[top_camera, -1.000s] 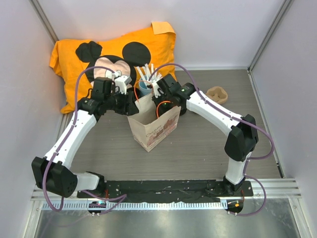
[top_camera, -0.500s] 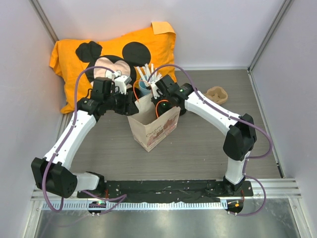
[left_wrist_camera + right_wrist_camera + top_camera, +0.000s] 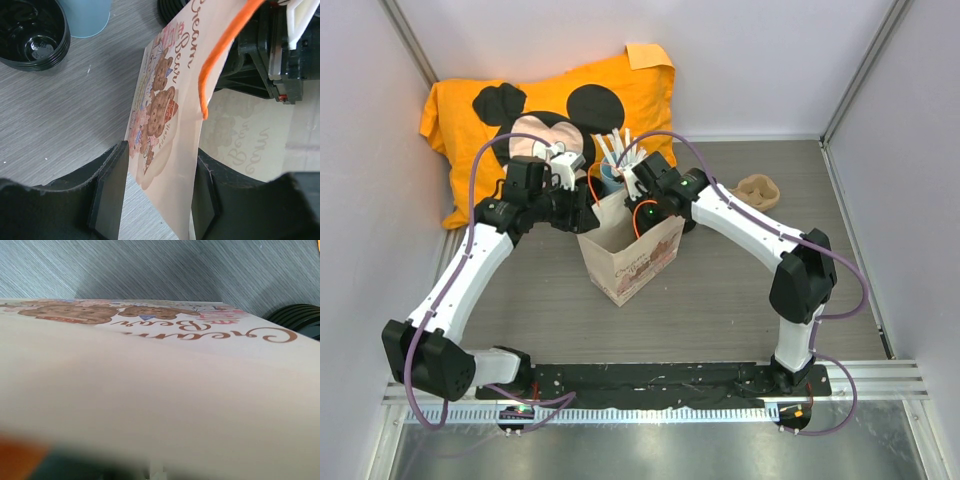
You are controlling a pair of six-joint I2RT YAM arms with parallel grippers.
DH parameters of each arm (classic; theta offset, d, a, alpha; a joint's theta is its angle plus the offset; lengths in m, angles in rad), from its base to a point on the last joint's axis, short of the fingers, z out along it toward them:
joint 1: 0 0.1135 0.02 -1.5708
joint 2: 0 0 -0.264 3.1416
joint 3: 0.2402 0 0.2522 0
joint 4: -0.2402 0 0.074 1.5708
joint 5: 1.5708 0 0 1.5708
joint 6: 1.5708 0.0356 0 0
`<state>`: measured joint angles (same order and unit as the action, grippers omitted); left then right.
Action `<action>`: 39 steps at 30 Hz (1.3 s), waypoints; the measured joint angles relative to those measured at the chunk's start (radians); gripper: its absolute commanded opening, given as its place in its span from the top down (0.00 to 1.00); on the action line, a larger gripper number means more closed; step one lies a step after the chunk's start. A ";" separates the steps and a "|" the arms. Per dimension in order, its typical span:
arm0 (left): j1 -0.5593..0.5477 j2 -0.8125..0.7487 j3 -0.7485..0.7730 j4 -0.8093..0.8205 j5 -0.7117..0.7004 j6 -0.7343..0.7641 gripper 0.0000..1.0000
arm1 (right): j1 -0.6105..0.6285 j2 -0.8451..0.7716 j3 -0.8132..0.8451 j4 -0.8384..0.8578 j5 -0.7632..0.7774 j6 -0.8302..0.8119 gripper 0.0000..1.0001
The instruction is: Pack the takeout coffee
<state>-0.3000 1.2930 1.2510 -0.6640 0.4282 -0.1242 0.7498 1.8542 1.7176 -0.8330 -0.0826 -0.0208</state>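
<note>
Fingers (image 3: 107,200) of the left claw (image 3: 160,150) stand half-wide on the paper bag (image 3: 165,90), whose printed wall fills the gap and touches both. The right claw (image 3: 638,195) is pinched narrow down inside the bag, beside an orange handle (image 3: 220,55); what it nips I cannot tell. The left wrist view looks past the rim into the bag: bare pale paper, the print showing through reversed.

On the bench (image 3: 740,290) outside the bag stands a stack of black cups or lids, just beside its 2 o'clock corner. Both wrist views show its black ridges; from overhead the right arm hides most of it.

At the bag's 12 o'clock, one blue cup (image 3: 610,178) holds several white sticks (image 3: 615,145), and beside it sits one black hollow ring (image 3: 30,35). One brown pulp holder (image 3: 758,190) lies farther out at 2 o'clock, and one orange cushion (image 3: 540,100) at 11.
</note>
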 measured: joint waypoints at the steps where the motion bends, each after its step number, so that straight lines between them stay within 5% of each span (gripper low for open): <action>1: 0.000 0.000 0.000 0.000 0.000 0.000 0.48 | 0.000 0.000 0.000 0.000 0.001 -0.001 0.99; 39: 0.000 -0.013 0.004 -0.003 -0.009 0.010 0.47 | 0.001 0.049 0.014 -0.015 0.020 -0.028 0.99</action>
<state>-0.3000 1.2797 1.2549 -0.6666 0.4191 -0.1143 0.7509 1.9030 1.7321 -0.8482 -0.0624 -0.0486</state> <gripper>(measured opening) 0.527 0.113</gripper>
